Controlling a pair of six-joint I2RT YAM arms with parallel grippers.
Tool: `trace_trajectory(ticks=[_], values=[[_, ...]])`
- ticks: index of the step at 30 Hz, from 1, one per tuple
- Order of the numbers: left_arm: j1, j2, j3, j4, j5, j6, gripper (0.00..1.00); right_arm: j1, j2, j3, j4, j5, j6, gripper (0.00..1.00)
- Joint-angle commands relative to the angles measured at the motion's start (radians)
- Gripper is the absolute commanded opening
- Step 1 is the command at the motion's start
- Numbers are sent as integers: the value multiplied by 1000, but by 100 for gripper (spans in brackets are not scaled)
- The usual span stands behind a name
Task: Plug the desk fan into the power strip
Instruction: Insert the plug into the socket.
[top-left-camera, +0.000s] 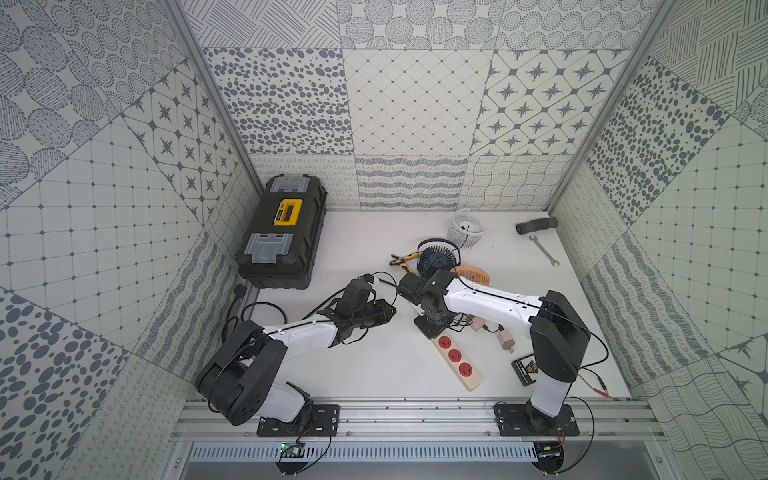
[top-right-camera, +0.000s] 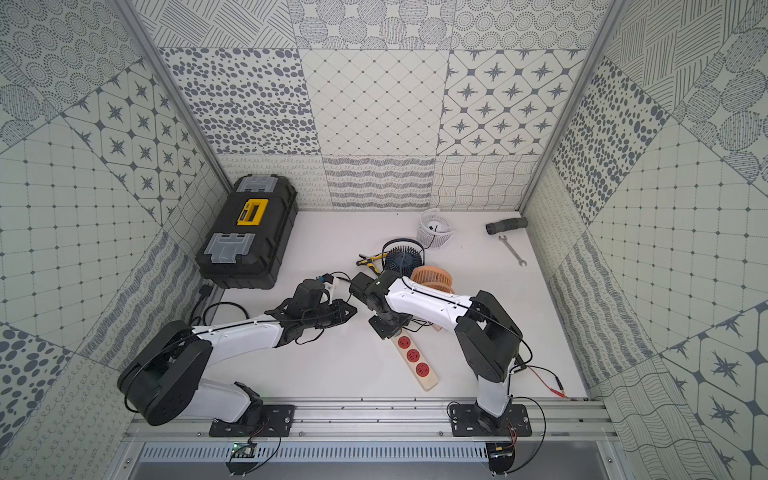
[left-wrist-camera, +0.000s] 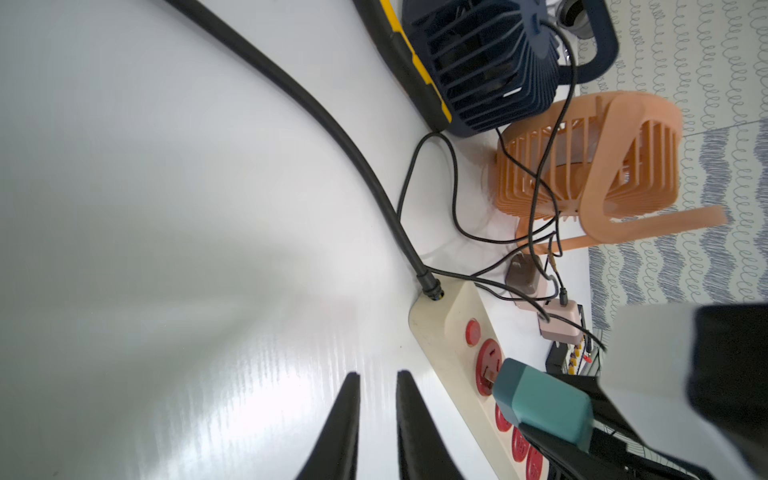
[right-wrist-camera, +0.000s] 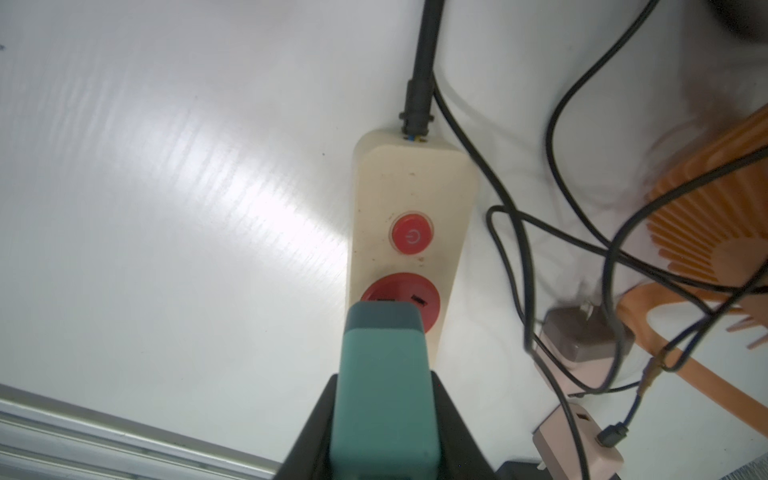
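Observation:
The cream power strip (top-left-camera: 471, 380) (top-right-camera: 430, 380) lies slantwise on the white table, with its red button (right-wrist-camera: 411, 237) and black cord (right-wrist-camera: 426, 50) at the far end. My right gripper (right-wrist-camera: 382, 378) (top-left-camera: 430, 326) is shut on a teal plug (right-wrist-camera: 382, 374) (left-wrist-camera: 548, 399). The plug's front is at the socket next to the button, and a metal prong (left-wrist-camera: 489, 377) shows against the socket's face. My left gripper (left-wrist-camera: 376, 374) (top-left-camera: 390, 311) hovers beside the strip, narrowly open and empty. A dark blue fan (top-left-camera: 436, 259), an orange fan (top-left-camera: 473, 274) and a white fan (top-left-camera: 465, 228) stand behind; which one's cord reaches the teal plug I cannot tell.
Thin black cords (left-wrist-camera: 453, 187) tangle between the fans and the strip, beside pink and grey-brown adapters (right-wrist-camera: 582, 453). A black toolbox (top-left-camera: 282, 232) stands at the back left. Yellow pliers (top-left-camera: 401, 259), a wrench (top-left-camera: 543, 250), a black cylinder (top-left-camera: 536, 225) and a black card (top-left-camera: 524, 369) lie around.

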Motion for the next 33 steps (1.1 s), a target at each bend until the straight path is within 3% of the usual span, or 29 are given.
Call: trace_trajectory(ticks=[1, 9, 18, 26, 33], values=[[3, 8, 7, 78, 76, 1, 18, -31, 150, -168, 251, 51, 20, 0], [-26, 77, 18, 196, 152, -37, 18, -91, 152, -155, 256, 30, 28, 0], [-83, 223, 12, 428, 224, -148, 20, -87, 93, -274, 233, 73, 72, 0], [-107, 257, 66, 310, 216, -96, 24, -130, 165, -166, 192, 40, -6, 0], [-112, 284, 104, 240, 214, -66, 25, -154, 145, -184, 164, 123, -59, 0]])
